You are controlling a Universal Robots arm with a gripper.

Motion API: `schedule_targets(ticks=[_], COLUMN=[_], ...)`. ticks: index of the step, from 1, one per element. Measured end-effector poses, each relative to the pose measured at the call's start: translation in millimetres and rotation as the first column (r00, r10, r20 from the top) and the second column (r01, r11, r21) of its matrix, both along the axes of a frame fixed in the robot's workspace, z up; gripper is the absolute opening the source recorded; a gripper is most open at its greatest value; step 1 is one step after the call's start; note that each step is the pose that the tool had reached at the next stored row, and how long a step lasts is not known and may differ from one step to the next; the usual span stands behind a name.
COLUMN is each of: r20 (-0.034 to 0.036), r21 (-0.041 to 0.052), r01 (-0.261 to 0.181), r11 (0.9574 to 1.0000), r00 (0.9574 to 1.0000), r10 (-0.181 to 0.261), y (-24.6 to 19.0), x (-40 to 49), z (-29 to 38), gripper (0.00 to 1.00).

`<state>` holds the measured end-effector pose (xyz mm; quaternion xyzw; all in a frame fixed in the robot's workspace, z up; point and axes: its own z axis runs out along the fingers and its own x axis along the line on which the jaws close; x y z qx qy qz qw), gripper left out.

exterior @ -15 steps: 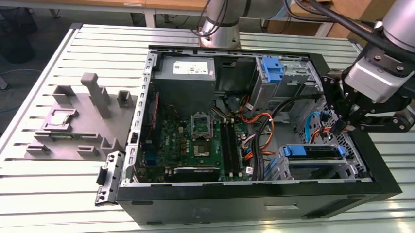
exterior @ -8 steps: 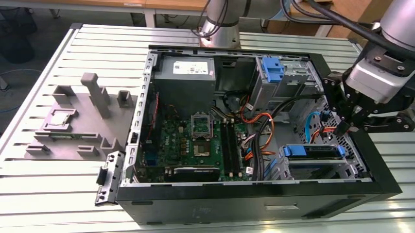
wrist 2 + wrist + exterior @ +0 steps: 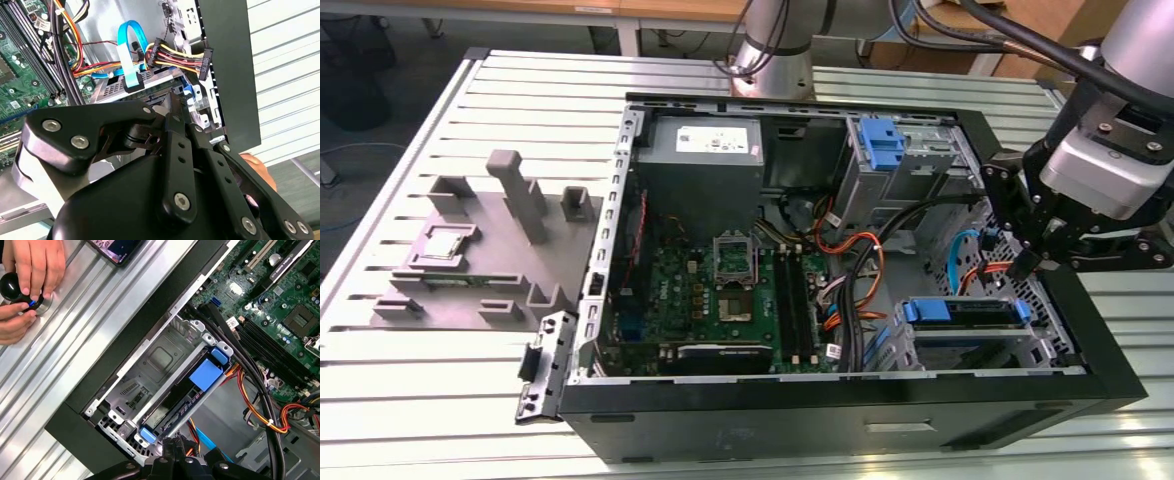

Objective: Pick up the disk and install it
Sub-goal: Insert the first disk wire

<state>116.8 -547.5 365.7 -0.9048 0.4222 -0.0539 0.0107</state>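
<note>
the open pc case (image 3: 847, 395) lies on its side on a slatted metal table (image 3: 440, 390), and it is the landmark here. the gripper (image 3: 1019, 268) hangs over the case wall at the exterior view's right, just above the inside edge, near the blue and orange cables (image 3: 970, 262). its fingers look close together with nothing between them, but if they are fully closed i cannot tell.

the disk (image 3: 963, 318) sits already inside the case, in the drive cage at the corner of the case nearest the gripper; its blue bracket (image 3: 962, 311) shows on top, w/ the metal cage (image 3: 961, 345) around it. in the first wrist view the same blue bracket (image 3: 206, 375) lies in the cage next to the black case wall (image 3: 125, 365), and the gripper (image 3: 170, 460) is directly at the end of this cage, not touching the disk as far as it shows.

the green motherboard (image 3: 720, 290) fills the middle of the case, and a grey power supply (image 3: 704, 165) is at the far side of it. outside the case, at the exterior view's left, a grey fixture plate (image 3: 480, 250) holds a small square chip (image 3: 443, 245).

in the first wrist view a person's hands (image 3: 30, 275) are on the table outside the case, holding a black knob (image 3: 12, 287).
</note>
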Motion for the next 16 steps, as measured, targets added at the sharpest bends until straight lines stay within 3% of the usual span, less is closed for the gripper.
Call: schedule_targets(ticks=[12, 16], r20=[0.0000, 0.0000], r21=[0.0000, 0.0000], r01=[-0.001, -0.051], r11=[1.0000, 0.9987], r00=[1.0000, 0.9987], r10=[0.001, 0.051], y=[0.0, -0.2], x=[0.0, 0.1], z=[0.0, -0.9], gripper=[0.10, 0.10])
